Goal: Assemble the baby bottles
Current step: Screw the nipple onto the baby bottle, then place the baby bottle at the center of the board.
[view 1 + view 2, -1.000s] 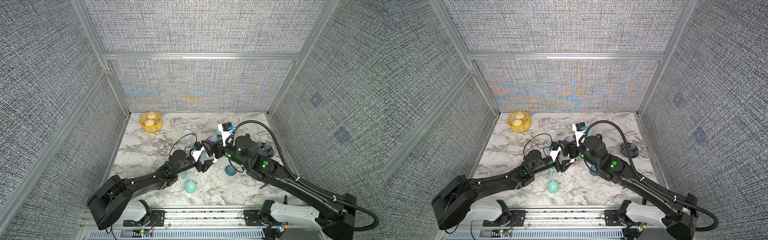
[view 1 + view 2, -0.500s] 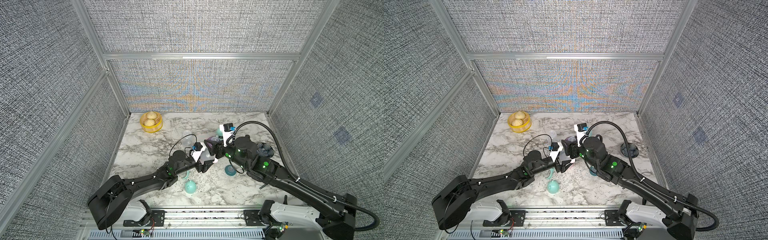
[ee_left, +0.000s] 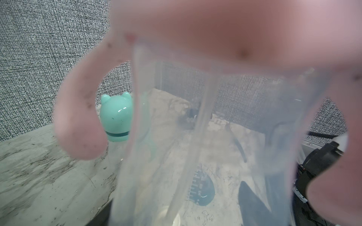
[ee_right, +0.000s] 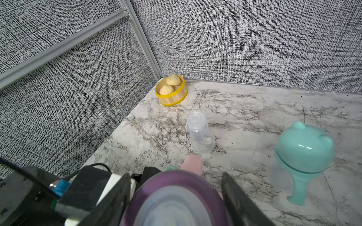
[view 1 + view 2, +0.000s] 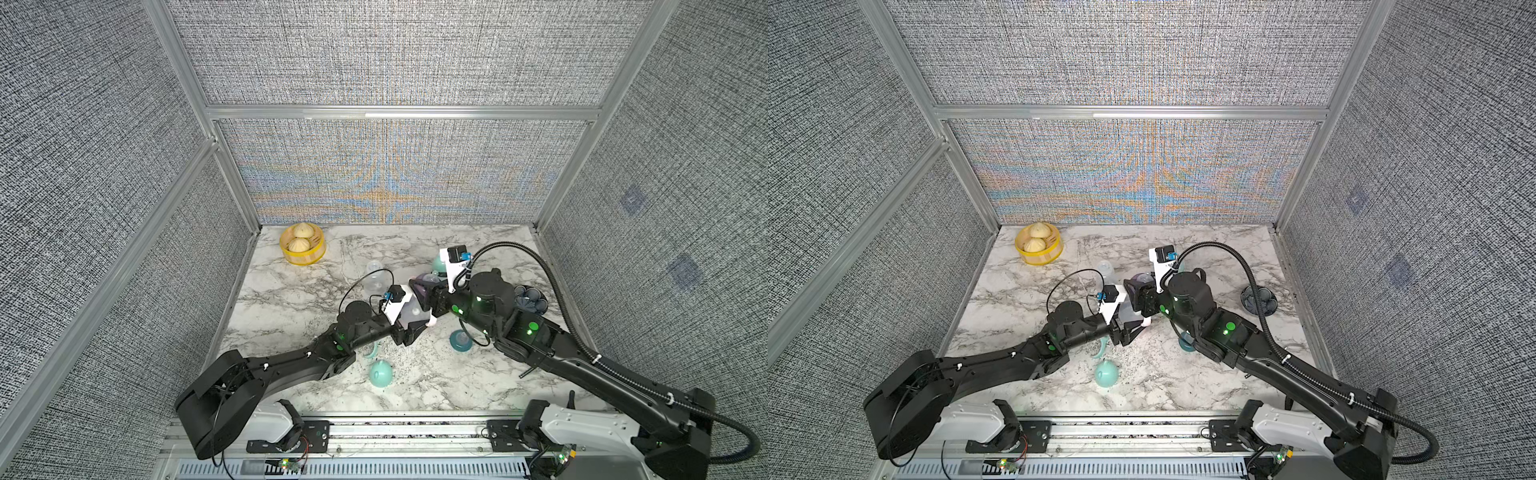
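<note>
Purple plastic nipple collar sits clamped in the part-open right gripper beside the clear pink-handled bottle the left gripper pinches tight, mint eared cap lower centre.

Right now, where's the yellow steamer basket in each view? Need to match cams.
Top view: steamer basket at the table's far left corner.
Top view: same basket, same far left corner.
Left wrist: not in it.
Right wrist: on the table, tucked into the wall corner.
Shared landmark: the aluminium corner post right behind it, in all but the left wrist view.
</note>
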Tool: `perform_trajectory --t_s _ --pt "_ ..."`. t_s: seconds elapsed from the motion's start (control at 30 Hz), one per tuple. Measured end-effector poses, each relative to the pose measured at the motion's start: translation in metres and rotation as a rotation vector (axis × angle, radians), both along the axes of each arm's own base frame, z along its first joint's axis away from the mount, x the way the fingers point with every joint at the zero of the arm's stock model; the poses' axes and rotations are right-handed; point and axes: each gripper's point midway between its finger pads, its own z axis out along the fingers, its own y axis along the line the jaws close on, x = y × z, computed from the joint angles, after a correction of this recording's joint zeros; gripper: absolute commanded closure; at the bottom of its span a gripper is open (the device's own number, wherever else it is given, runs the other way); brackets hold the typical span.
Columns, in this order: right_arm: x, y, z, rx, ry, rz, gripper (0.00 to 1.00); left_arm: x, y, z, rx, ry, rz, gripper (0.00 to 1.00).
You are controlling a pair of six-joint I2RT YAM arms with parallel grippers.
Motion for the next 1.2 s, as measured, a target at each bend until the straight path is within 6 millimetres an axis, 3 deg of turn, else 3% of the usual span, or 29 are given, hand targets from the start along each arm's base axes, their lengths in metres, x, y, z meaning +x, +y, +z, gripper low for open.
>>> perform_trajectory --t_s 0.13,0.17,0.6,0.83,1.03,1.2 --pt "0.0 -0.002 0.001 -0.004 0.001 0.001 0.54 0.0 -0.001 0.001 -0.006 -0.006 -0.002 0.03" --pt "0.0 -0.002 0.002 -0.005 0.0 0.002 0.54 0.0 -0.001 0.002 -0.008 -0.006 0.0 0.0" --pt "0.005 -0.013 0.001 -0.068 -0.025 -0.027 0.55 0.007 -0.004 0.0 -0.013 0.001 0.016 0.0" --pt "0.017 -0.042 -0.002 -0.128 -0.036 -0.135 0.55 0.007 -0.003 -0.013 0.049 0.015 0.016 0.0" --pt "0.02 -0.067 -0.033 -0.195 -0.014 -0.196 0.55 0.008 0.004 -0.02 0.1 0.018 0.043 0.0" --pt "0.02 -0.071 -0.069 -0.287 0.003 -0.175 0.55 0.015 0.011 -0.03 0.141 0.037 0.097 0.0"
